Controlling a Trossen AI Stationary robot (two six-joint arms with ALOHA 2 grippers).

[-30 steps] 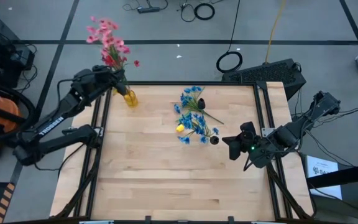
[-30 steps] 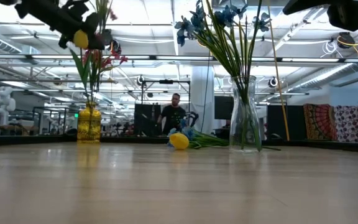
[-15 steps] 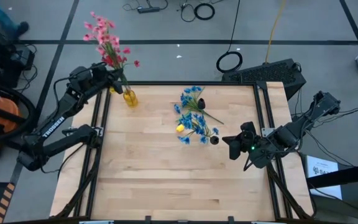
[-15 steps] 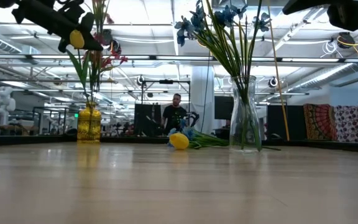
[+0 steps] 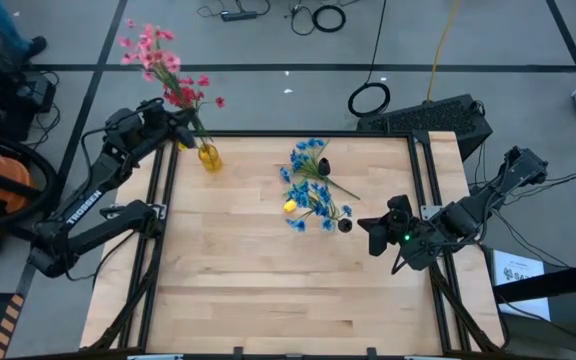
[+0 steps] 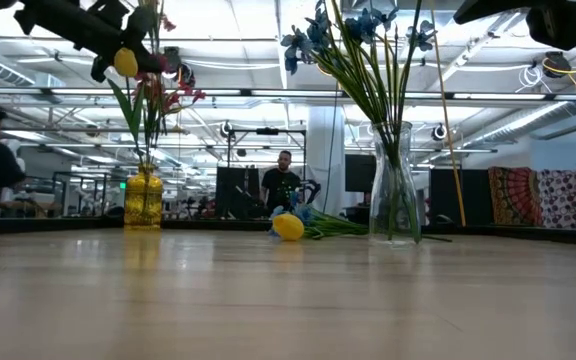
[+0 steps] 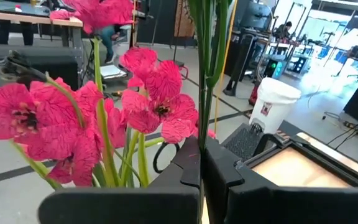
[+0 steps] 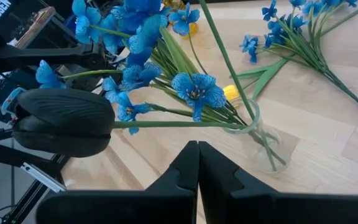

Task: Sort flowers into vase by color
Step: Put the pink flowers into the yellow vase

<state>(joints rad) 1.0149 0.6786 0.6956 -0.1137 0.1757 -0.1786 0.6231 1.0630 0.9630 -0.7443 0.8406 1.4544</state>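
The left gripper (image 5: 180,132) sits above the surface's far left corner, clenched on a thin green flower stem (image 7: 205,74) that rises between its dark fingers (image 7: 191,163). Close around it stands the bunch of pink and red flowers (image 5: 165,70), their stems running down into the small yellow glass vase (image 5: 209,157) at the corner just beside the gripper. From table height a yellow bud (image 6: 126,63) shows at the gripper, above that vase (image 6: 143,199).

The right gripper (image 5: 371,233) hovers near the right edge of the pale wooden surface (image 5: 268,280), its fingers (image 8: 187,163) pressed together with nothing between them. Just beside it stands the clear glass vase (image 6: 395,195) holding blue flowers (image 8: 197,91) and a dark bud (image 8: 64,121) on a long stem. Next to the vase, a loose yellow bud (image 5: 290,206) lies on the wood, and farther back a spray of blue flowers (image 5: 309,158) lies flat with its green stem pointing toward the right.

People (image 6: 283,188) stand in the room behind the surface.
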